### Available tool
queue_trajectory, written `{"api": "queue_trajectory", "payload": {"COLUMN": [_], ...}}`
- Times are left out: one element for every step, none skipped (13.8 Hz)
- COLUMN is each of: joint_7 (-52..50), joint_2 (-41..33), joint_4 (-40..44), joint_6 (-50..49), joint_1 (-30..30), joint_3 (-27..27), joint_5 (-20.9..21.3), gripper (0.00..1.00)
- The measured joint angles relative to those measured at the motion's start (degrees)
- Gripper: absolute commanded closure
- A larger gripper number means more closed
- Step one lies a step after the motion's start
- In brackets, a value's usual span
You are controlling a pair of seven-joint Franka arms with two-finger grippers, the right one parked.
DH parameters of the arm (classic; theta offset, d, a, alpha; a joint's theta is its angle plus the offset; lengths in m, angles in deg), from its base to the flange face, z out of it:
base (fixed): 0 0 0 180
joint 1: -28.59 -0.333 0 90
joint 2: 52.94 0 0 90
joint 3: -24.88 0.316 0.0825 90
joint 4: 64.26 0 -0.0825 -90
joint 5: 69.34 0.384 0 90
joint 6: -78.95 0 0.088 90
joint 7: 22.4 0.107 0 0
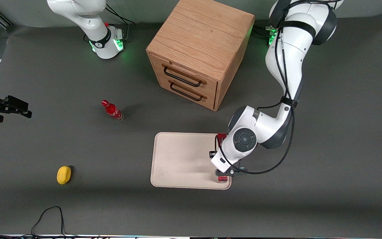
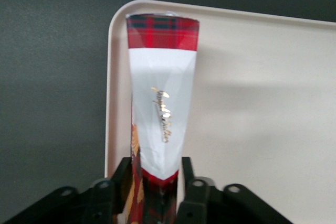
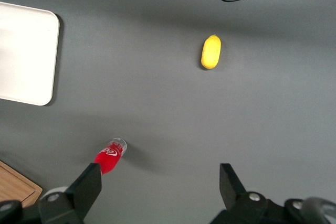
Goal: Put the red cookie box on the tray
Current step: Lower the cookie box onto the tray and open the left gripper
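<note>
The red cookie box (image 1: 222, 136) stands on its narrow edge over the cream-white tray (image 1: 177, 159), along the tray's edge toward the working arm's end. The arm's wrist covers its middle, and only its two red ends show in the front view. In the left wrist view the box (image 2: 163, 98) shows a white side with a tartan red end, reaching to the tray's (image 2: 262, 103) rounded corner. My left gripper (image 1: 223, 172) (image 2: 155, 174) is shut on the box, one black finger (image 2: 122, 179) against each broad face. Whether the box touches the tray I cannot tell.
A wooden two-drawer cabinet (image 1: 197, 49) stands farther from the front camera than the tray. A small red bottle (image 1: 112, 110) and a yellow object (image 1: 64, 174) lie toward the parked arm's end. A black cable (image 1: 48, 215) loops near the table's front edge.
</note>
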Motion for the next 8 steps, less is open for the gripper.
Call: {"api": "queue_trajectory", "payload": {"joint_7": [-0.2, -0.2, -0.3, -0.5, -0.9, -1.6, -1.9, -1.9], "joint_2": [0.0, 0.0, 0.0, 0.0, 0.0, -0.1, -0.5, -1.6], "joint_4": [0.0, 0.0, 0.0, 0.1, 0.2, 0.6, 0.5, 0.0], "joint_6": [0.1, 0.2, 0.2, 0.2, 0.2, 0.2, 0.0, -0.2], "joint_1": [0.1, 0.1, 0.1, 0.1, 0.0, -0.1, -0.4, -0.8], "joint_3": [0.0, 0.0, 0.0, 0.0, 0.0, 0.1, 0.1, 0.3], "joint_5": [0.0, 0.0, 0.0, 0.0, 0.0, -0.1, -0.1, -0.1], "gripper": [0.00, 0.00, 0.00, 0.00, 0.00, 0.00, 0.00, 0.00]}}
